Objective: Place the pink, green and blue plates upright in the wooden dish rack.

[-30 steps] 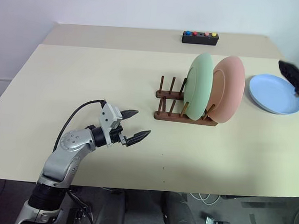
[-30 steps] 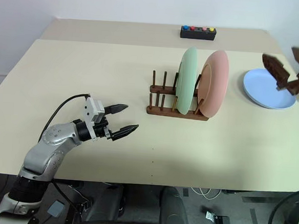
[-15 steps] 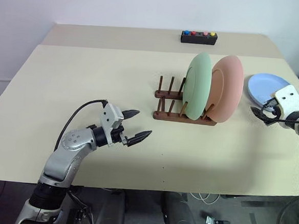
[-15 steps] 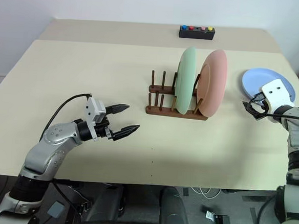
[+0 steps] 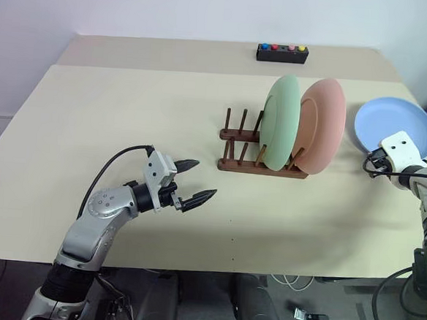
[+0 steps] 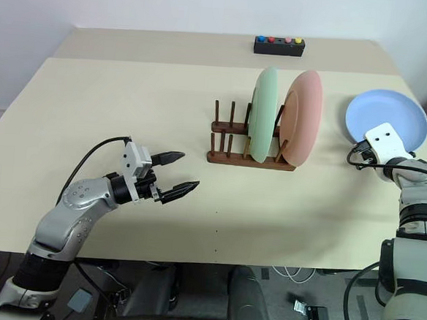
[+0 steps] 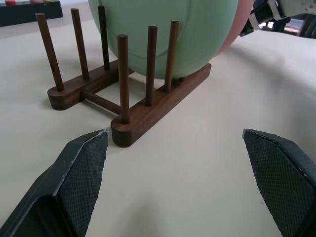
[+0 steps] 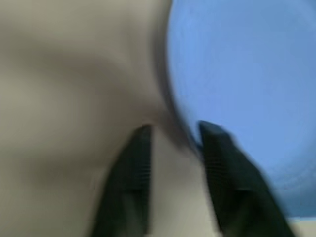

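The green plate (image 5: 281, 121) and the pink plate (image 5: 324, 127) stand upright side by side at the right end of the wooden dish rack (image 5: 236, 143). Right of them is the blue plate (image 5: 392, 125), tilted up off the table, with my right gripper (image 5: 374, 162) closing on its near left rim. In the right wrist view the blue plate (image 8: 237, 74) has its rim between the blurred fingers (image 8: 133, 168). My left gripper (image 5: 205, 178) hovers open and empty left of the rack, pointing at it. In the left wrist view the rack (image 7: 158, 106) and green plate (image 7: 168, 24) are just ahead.
A small black box with coloured buttons (image 5: 282, 53) sits at the far edge of the table (image 5: 129, 110). The rack's left peg slots (image 5: 234, 128) hold nothing. The blue plate lies close to the table's right edge.
My right arm came down from high at the right to the blue plate's near rim and is closing on it. The plate now tilts up. The left gripper stayed still.
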`<action>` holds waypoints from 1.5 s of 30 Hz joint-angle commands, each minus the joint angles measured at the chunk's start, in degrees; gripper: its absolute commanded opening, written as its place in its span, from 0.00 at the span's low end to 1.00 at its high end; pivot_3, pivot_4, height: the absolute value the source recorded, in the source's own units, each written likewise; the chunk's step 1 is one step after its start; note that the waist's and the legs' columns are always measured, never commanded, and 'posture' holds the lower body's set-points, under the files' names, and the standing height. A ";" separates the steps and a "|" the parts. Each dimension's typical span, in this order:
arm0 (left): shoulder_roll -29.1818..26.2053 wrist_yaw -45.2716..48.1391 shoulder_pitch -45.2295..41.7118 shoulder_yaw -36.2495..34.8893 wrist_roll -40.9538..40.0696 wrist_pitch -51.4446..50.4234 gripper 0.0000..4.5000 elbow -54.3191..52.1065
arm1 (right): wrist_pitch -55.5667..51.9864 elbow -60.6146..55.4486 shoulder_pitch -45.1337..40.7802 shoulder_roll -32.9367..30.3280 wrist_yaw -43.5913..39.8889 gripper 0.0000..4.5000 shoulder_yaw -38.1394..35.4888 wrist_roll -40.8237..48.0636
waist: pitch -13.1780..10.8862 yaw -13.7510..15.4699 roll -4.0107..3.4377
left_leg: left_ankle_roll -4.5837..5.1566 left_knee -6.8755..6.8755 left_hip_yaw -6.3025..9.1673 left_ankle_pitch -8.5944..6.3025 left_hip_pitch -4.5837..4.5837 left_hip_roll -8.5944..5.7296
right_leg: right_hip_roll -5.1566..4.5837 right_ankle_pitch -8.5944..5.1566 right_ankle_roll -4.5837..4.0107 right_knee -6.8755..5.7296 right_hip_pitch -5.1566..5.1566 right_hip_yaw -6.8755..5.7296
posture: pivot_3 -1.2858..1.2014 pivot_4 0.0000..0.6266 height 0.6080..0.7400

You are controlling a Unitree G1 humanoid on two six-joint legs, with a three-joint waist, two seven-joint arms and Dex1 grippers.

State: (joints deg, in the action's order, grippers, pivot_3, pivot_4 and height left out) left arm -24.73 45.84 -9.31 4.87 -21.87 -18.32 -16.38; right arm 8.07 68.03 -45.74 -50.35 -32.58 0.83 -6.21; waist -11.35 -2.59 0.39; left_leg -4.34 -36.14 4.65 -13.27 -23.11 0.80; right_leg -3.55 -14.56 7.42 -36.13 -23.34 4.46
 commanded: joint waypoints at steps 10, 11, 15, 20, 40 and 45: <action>-0.73 0.38 -0.39 -0.36 -0.26 0.70 1.00 -1.45 | 5.73 -3.51 1.97 -0.61 4.42 0.01 -1.18 -0.62 | 0.01 -0.01 0.00 | 0.00 0.00 0.00 0.00 0.02 0.00 | 0.00 0.01 0.02 -0.01 0.02 0.00 | 0.52 0.24 0.92; -0.77 0.36 -0.38 -0.42 -0.31 0.67 1.00 -1.48 | 6.24 -4.44 2.49 -0.60 4.82 0.01 -1.39 -0.41 | 0.01 -0.01 0.00 | 0.00 -0.01 0.00 0.00 0.02 0.00 | 0.00 0.01 0.02 -0.01 0.02 0.01 | 0.52 0.24 0.92; -0.89 0.26 -0.30 -0.41 -0.41 0.53 1.00 -1.62 | 8.19 -9.96 5.27 -1.26 6.30 0.01 -2.02 -0.04 | 0.01 0.00 -0.01 | 0.00 0.00 0.00 0.00 0.02 0.00 | 0.00 0.02 0.03 -0.03 0.02 0.01 | 0.52 0.24 0.92; -0.96 0.16 -0.28 -0.37 -0.50 0.36 1.00 -1.74 | 5.99 -22.34 10.04 -2.83 3.30 0.01 -6.54 4.74 | 0.01 0.03 -0.01 | 0.00 0.00 0.00 0.00 0.03 0.00 | 0.00 0.02 0.04 -0.04 0.01 0.01 | 0.52 0.24 0.92; -0.51 1.91 -2.56 1.03 -1.53 -0.38 1.00 -0.93 | -13.59 -32.76 15.38 -2.43 -4.84 0.98 -10.33 10.69 | 0.02 0.09 -0.02 | 0.01 -0.03 0.00 0.00 0.19 0.00 | 0.00 0.01 0.02 -0.08 0.18 0.01 | 0.52 0.24 0.92; -1.30 2.99 -1.70 1.92 -1.32 -0.65 1.00 -2.99 | -10.31 -18.70 7.97 -1.91 -3.81 0.98 -6.28 6.06 | 0.02 0.02 -0.02 | 0.00 -0.02 -0.01 0.00 0.20 0.00 | 0.00 0.01 0.02 -0.07 0.17 0.01 | 0.52 0.24 0.92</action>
State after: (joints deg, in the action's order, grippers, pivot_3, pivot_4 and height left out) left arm -25.83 48.52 -11.04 6.53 -22.53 -19.30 -16.93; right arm -3.74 47.01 -35.71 -52.23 -36.90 -5.49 0.91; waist -11.33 -2.57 0.37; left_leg -4.33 -36.16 4.64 -13.27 -22.91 0.80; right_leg -3.55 -14.55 7.45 -36.20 -23.16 4.48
